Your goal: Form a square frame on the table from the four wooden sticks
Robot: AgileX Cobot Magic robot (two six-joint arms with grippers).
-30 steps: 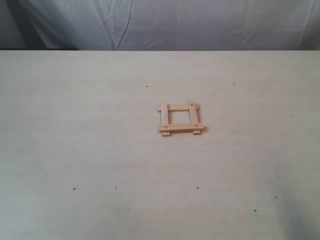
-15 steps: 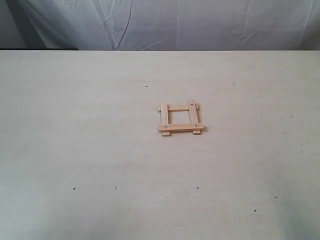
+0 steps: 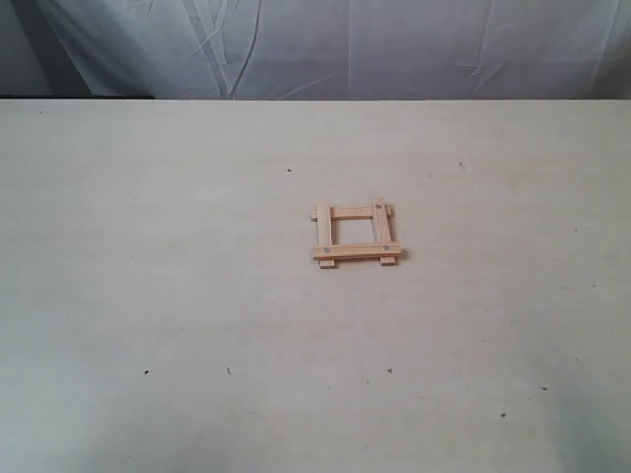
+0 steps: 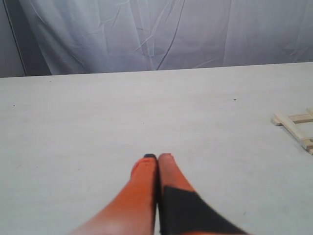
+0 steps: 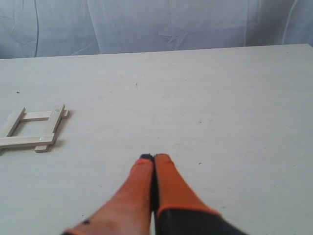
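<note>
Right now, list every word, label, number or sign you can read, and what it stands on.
None can be read in any view. The four wooden sticks bear only small dark dots, the table only specks; the left claw, right claw and cloth backdrop carry no markings.

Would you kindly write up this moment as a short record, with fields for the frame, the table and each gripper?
frame: square frame closed, the four wooden sticks overlapping at the corners, ends sticking out slightly
place: flat on the table, near the middle of the exterior view
left gripper: shut, empty, apart from the frame
right gripper: shut, empty, apart from the frame
arms in exterior view: none showing
backdrop: wrinkled cloth behind the table
</note>
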